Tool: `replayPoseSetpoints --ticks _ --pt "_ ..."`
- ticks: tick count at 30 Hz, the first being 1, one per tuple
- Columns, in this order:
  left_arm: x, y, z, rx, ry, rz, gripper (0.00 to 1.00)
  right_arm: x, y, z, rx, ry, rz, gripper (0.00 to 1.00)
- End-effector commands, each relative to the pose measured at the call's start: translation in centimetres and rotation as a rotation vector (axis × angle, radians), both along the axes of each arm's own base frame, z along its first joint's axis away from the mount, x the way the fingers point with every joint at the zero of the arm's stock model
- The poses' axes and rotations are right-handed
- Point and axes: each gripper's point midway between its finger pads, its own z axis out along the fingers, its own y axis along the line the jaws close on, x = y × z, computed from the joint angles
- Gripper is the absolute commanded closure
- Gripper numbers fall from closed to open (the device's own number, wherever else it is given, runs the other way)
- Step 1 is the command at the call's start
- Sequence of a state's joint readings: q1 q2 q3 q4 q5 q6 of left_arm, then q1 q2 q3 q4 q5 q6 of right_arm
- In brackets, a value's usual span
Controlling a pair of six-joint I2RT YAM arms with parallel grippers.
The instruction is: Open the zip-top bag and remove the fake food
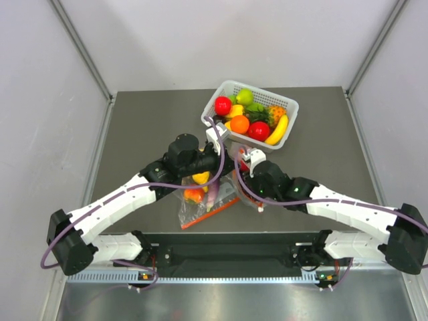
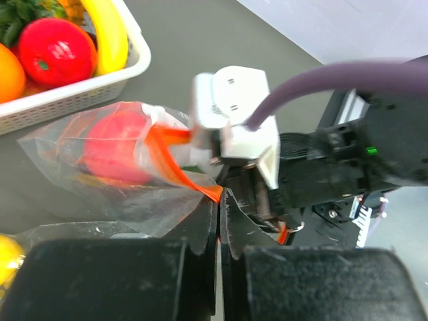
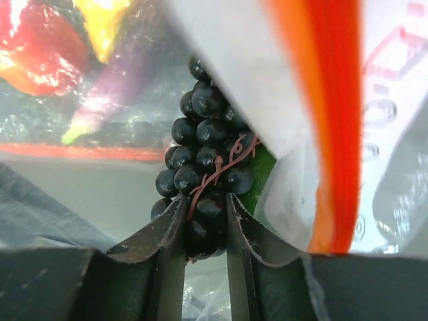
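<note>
Left gripper (image 2: 219, 204) pinches zip-top bag (image 2: 114, 170); right gripper (image 3: 205, 204) nips grape bunch (image 3: 200, 154). Basket (image 1: 264, 91) close behind, second bag (image 1: 197, 208) beside. Grey table (image 1: 147, 120), white walls (image 1: 221, 40).

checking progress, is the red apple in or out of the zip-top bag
In. The red apple shows blurred through the zip-top bag, whose clear plastic wraps all round it.

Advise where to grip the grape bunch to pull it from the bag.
Grip the grape bunch at its narrow near tip, pinching across its width, coming in along its length beside the orange zip strip. It tapers toward the right gripper, whose fingers pinch that tip, and the knobbly grapes should resist slipping.
</note>
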State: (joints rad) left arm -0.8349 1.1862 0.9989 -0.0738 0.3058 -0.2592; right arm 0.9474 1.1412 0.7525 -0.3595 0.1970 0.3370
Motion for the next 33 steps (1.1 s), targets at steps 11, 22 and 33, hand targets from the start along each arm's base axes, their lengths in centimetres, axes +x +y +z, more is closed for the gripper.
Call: replayPoseSetpoints --ticks 11,22,33 --pt "1.3 -0.5 0.4 -0.038 -0.047 0.041 1.00 0.5 -2.8 11.0 0.261 -0.286 -0.099 1.00" --pt "1.8 -0.5 -2.1 0.011 -0.013 0.061 1.00 0.3 -3.3 17.4 0.379 -0.404 -0.088 1.00" --pt "3.2 -1.2 -4.1 0.054 0.007 0.093 1.00 -0.2 -2.2 23.8 0.494 -0.491 0.018 1.00"
